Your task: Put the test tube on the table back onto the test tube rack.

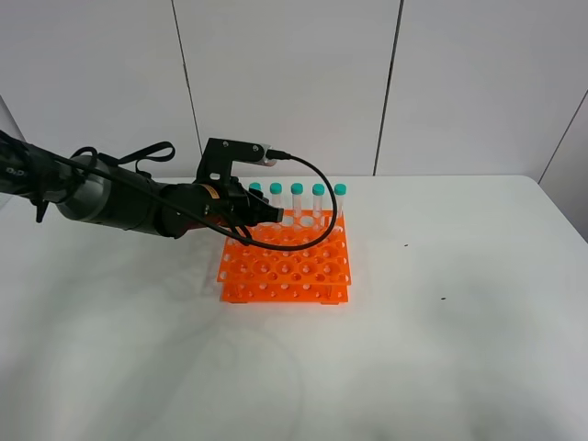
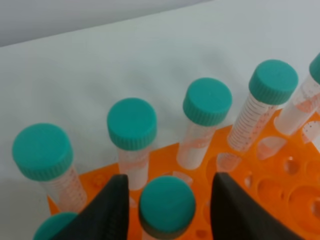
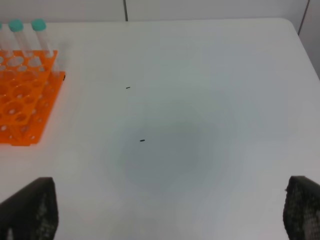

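Observation:
The orange test tube rack (image 1: 287, 265) stands on the white table (image 1: 441, 349), with a row of teal-capped tubes (image 1: 297, 197) along its back edge. My left gripper (image 1: 264, 217) hovers over the rack's back left part. In the left wrist view its two dark fingers (image 2: 112, 210) stand either side of an upright teal-capped test tube (image 2: 167, 205) in the rack's (image 2: 280, 185) second row, with a gap showing on each side of the cap. My right gripper (image 3: 167, 202) is open and empty over bare table.
Another teal cap (image 2: 52, 227) shows beside the left finger. Most rack holes toward the front are empty. Two small dark specks (image 3: 142, 140) lie on the table right of the rack. A white panelled wall rises behind the table.

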Robot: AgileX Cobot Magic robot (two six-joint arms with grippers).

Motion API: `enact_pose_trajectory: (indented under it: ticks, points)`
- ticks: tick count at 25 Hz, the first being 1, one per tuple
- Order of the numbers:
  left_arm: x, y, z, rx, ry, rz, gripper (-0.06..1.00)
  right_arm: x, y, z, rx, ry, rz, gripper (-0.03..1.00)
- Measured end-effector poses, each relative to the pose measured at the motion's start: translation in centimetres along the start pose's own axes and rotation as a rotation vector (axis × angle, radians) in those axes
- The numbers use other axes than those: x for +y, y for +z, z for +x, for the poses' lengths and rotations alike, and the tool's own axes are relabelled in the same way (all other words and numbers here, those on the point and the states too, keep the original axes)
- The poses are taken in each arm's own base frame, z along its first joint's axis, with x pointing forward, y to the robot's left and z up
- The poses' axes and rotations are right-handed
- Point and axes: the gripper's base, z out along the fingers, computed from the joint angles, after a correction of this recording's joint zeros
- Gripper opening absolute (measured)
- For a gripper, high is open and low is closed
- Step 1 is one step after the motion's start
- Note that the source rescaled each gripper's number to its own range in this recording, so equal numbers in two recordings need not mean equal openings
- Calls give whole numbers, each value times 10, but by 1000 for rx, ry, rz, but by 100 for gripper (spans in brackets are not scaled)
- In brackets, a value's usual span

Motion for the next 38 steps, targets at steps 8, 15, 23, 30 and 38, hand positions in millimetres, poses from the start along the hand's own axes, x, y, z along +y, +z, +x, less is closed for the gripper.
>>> enact_pose_trajectory:
  ticks: [8, 15, 23, 30, 38]
  points:
    - [-2, -18, -19, -39, -4, 9, 38, 0, 0, 0, 0, 0, 0, 100]
    - [-4, -57, -56, -143, 44, 22, 38, 0, 0, 0, 0, 0, 0, 100]
    - [-9, -96, -58, 73, 74, 73, 92, 0, 0, 0, 0, 0, 0, 100]
    - [7, -96, -71, 456, 39, 98, 100, 0, 0, 0, 0, 0, 0, 100]
    - [74, -70, -84, 751, -105, 10, 100, 0, 0, 0, 0, 0, 0, 100]
